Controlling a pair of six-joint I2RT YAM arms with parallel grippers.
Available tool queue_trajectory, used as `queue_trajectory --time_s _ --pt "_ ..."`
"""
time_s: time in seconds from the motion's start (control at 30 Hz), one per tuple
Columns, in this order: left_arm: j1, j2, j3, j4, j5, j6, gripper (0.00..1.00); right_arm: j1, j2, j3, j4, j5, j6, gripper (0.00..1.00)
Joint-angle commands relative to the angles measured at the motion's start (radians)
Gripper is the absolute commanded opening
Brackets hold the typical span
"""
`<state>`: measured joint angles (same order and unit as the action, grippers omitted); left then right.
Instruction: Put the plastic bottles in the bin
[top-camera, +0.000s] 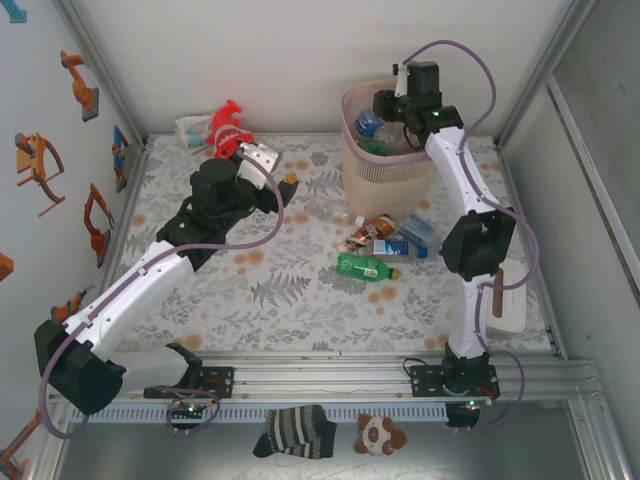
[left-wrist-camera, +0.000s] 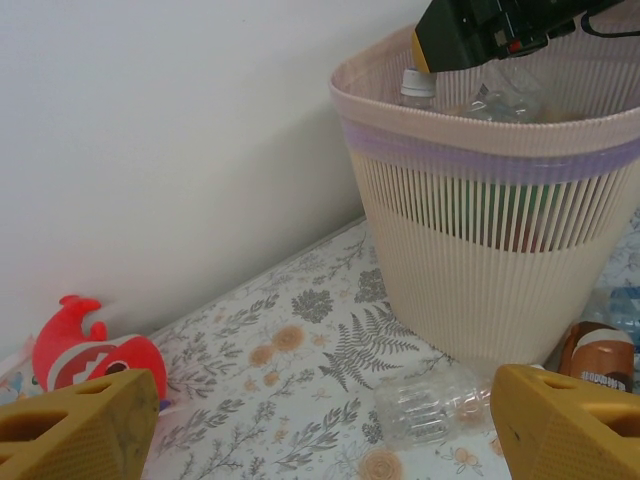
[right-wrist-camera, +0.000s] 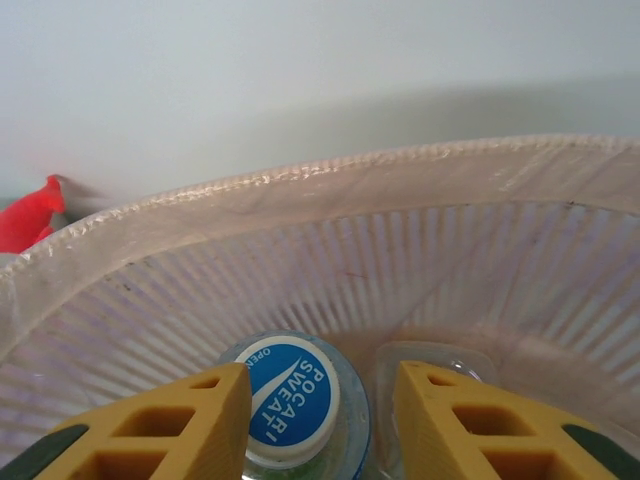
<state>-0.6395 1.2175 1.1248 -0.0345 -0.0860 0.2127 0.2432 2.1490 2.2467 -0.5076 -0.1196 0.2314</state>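
The beige-pink bin stands at the back of the table with several bottles inside. My right gripper hangs over its rim; in the right wrist view the gripper is partly open and closing, its jaws either side of a blue-and-white capped bottle standing in the bin. More plastic bottles lie on the table: a green one, a brown one and a clear one. My left gripper is open and empty, left of the bin, facing the clear bottle.
A red fish plush lies at the back left by the wall, also seen in the left wrist view. A white block sits at the right edge. Walls and frame posts close in the table.
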Motion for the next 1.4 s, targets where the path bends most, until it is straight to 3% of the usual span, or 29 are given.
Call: queue_trajectory --time_s 0.0,0.3,0.6,0.87,1.07,1.37 --pt "0.007 0.007 -0.005 0.005 0.006 -0.026 0.85 0.006 0.079 0.008 -0.103 -0.068 0.001 0.38" --pt "0.006 0.022 -0.005 0.003 0.015 -0.036 0.85 0.006 0.164 0.043 -0.151 -0.190 -0.013 0.24" --pt "0.007 0.033 -0.004 0.005 0.023 -0.047 0.85 0.019 0.197 0.053 -0.172 -0.317 -0.081 0.18" --pt "0.007 0.041 0.003 0.001 0.029 -0.055 0.85 0.029 0.148 0.031 -0.138 -0.372 -0.123 0.18" --pt "0.006 0.050 0.014 -0.022 0.031 -0.055 0.85 0.028 0.072 0.037 -0.123 -0.285 -0.119 0.22" --pt "0.006 0.048 0.012 -0.036 0.035 -0.067 0.85 0.029 -0.091 0.022 -0.165 -0.254 -0.130 0.31"
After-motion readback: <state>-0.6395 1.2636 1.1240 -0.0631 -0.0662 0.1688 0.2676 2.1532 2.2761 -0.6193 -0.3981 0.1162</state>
